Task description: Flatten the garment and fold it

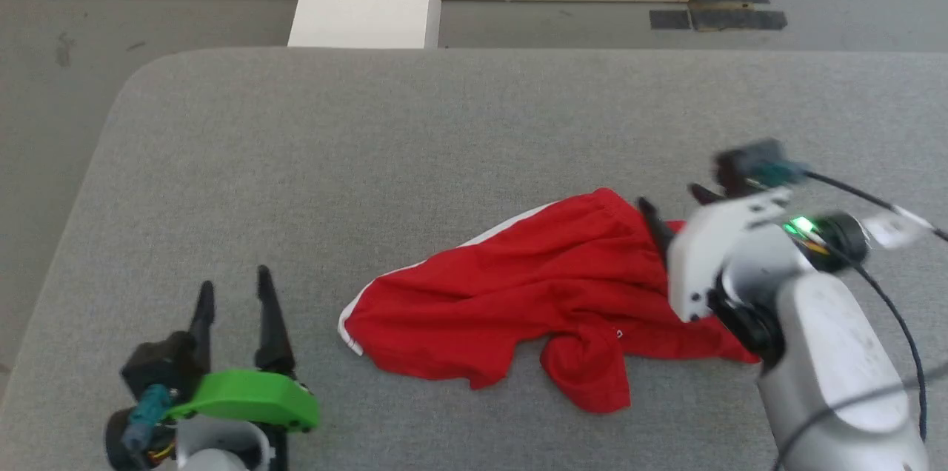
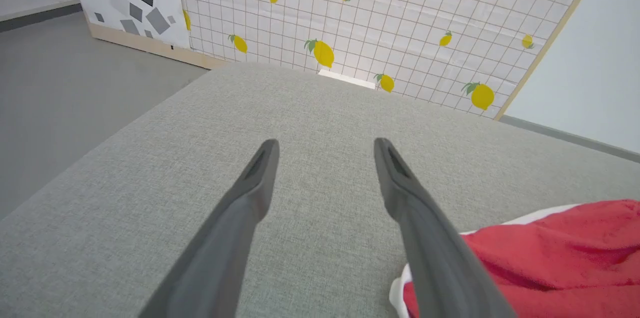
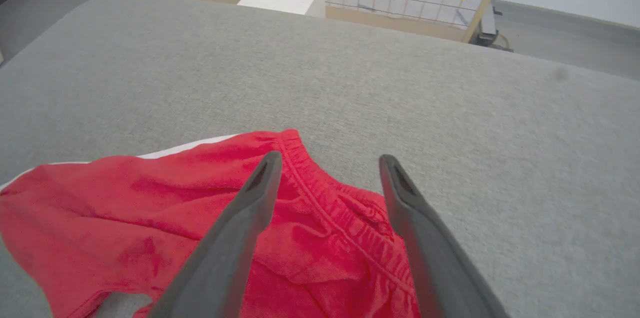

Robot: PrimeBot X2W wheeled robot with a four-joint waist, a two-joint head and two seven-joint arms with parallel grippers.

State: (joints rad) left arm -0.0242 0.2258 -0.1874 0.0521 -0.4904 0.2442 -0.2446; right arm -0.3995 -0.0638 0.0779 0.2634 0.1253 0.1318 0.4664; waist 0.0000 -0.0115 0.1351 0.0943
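garment: bright red soft fabric shorts with white trim (image 1: 518, 286) are lying crumpled on the wide grey woven-fabric surface (image 1: 370, 123), right of centre. The near lobe is bunching under itself.
left gripper (image 1: 234, 280): its fingers are standing apart and gripping nothing. It is hovering over bare grey fabric, just beside the white-trimmed hem end.
right gripper (image 3: 329, 158): its fingers are spread with nothing clamped, straddling the gathered elastic waistband. I cannot tell whether the tips are touching cloth.
why placed so: the arms are bracketing opposite ends of the shorts, which reads as setting up a two-ended pull to spread the cloth.
stage: flattening is looking unfinished and folding is not yet started.
next needs: each side should be pinching a single layer at its edge.
risk: the bunched lobe is likely dragging along instead of opening out.
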